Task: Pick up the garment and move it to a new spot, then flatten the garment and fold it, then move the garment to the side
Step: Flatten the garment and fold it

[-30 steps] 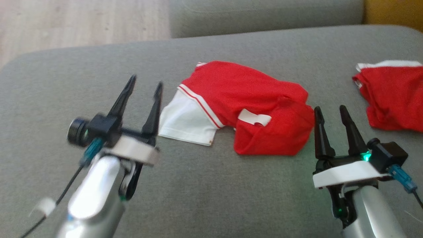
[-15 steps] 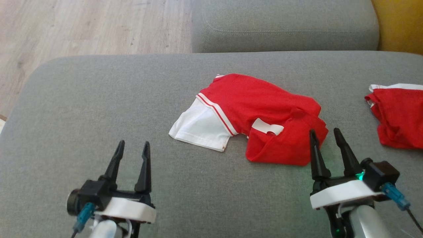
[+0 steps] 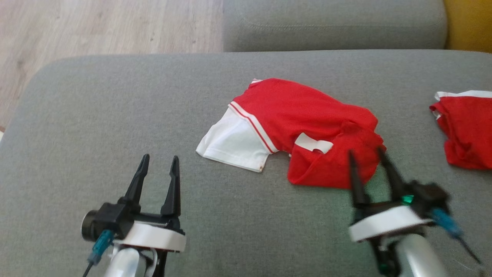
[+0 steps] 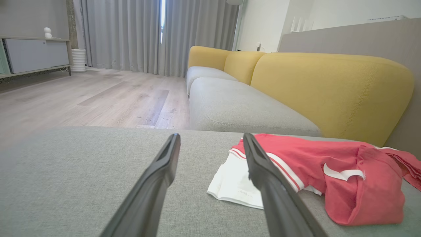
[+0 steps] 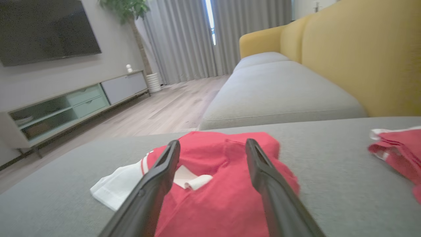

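Red/white garment (image 3: 303,127) lies crumpled at mid grey cushion (image 3: 115,115), not gripped. L gripper (image 3: 160,157): fingers apart, empty, over cushion near-left. R gripper (image 3: 365,151): fingers apart, empty, cushion near-right, tips by garment hem. 2nd red garment (image 3: 467,130) at cushion's right edge.

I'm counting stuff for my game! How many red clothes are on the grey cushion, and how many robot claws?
Red clothes: 2, the red and white garment and a second red garment.
Grippers: 2, the left gripper and the right gripper.
Total: 4
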Controlling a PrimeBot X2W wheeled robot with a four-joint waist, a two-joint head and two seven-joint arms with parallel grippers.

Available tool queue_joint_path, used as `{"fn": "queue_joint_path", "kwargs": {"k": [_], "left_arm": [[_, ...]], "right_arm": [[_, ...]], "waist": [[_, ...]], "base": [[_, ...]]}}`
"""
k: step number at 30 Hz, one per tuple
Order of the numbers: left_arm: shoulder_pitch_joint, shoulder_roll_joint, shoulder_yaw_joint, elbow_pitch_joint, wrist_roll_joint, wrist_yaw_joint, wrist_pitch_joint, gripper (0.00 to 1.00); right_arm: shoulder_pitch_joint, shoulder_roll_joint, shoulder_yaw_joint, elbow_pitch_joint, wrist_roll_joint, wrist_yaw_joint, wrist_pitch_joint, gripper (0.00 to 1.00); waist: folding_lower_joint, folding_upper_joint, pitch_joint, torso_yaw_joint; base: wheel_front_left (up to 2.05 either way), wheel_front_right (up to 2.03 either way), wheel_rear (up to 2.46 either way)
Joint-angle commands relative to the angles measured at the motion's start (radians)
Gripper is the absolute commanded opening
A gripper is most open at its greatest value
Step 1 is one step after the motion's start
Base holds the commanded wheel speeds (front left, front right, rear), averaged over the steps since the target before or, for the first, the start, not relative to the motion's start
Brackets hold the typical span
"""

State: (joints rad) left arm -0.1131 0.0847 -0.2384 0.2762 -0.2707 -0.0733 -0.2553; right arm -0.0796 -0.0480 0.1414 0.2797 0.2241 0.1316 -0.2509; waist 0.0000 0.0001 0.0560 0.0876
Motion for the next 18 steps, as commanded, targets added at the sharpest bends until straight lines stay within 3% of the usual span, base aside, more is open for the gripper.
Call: {"fn": "queue_joint_path", "kwargs": {"k": [1, 8, 18], "left_arm": [[-0.056, 0.0, 0.038, -0.025, 0.008, -0.008, -0.006, 1.0], [-0.093, -0.021, 0.036, -0.004, 0.017, -0.025, -0.006, 1.0], [-0.138, -0.034, -0.02, 0.018, -0.021, -0.032, -0.006, 1.0]], "right_arm": [[-0.064, -0.002, 0.057, -0.021, -0.025, -0.001, -0.011, 1.0], [-0.214, -0.037, 0.294, 0.075, -0.08, -0.001, 0.136, 1.0], [-0.471, -0.131, 0.572, 0.329, 0.027, -0.001, 0.336, 1.0]], "waist": [[0.0, -0.0001, 0.011, 0.009], [0.0, -0.0001, 0.061, 0.073], [0.0, -0.0001, 0.132, 0.191]], "base": [[0.0, 0.0, 0.0], [0.0, 0.0, 0.0], [0.0, 0.0, 0.0]]}}
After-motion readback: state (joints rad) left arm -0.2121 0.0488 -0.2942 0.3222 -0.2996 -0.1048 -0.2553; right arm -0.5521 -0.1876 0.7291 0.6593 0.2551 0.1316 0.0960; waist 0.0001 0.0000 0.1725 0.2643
